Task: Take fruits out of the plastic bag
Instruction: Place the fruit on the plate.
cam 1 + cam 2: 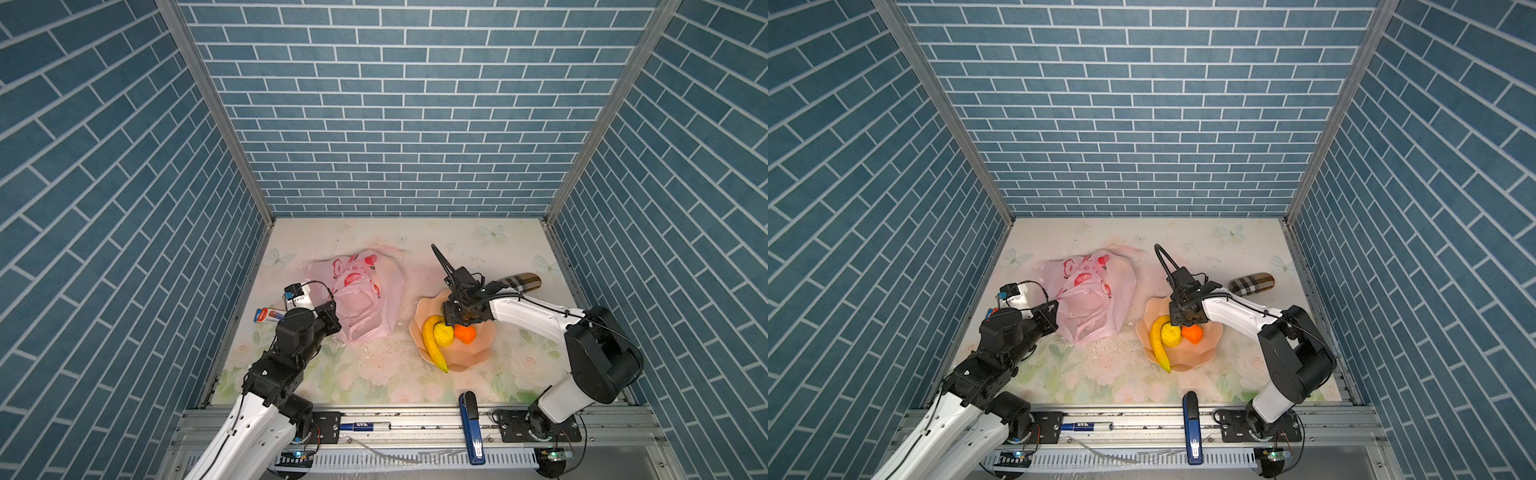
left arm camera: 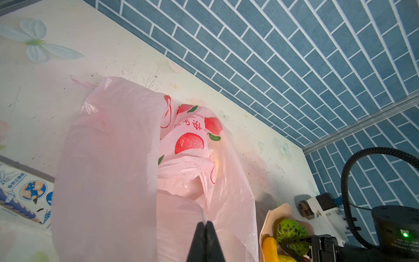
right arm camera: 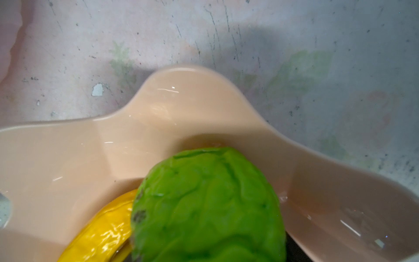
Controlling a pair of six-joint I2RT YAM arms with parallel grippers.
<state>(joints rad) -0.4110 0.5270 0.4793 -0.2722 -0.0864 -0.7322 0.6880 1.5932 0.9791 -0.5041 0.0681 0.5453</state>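
Left fingers (image 2: 198,245) closed on plastic bag (image 2: 108,158). Right fingers (image 2: 294,240): state unclear. Release green fruit (image 3: 208,204) low into bowl (image 3: 158,118) beneath them, beside banana (image 3: 102,236).

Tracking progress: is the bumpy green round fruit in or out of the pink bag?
Out: the bumpy green fruit is in the peach petal-edged bowl.

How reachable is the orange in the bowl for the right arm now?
Probably yes: the right end effector hangs over the bowl close by the orange, which lies uncovered. The green fruit at its tips may need clearing first.
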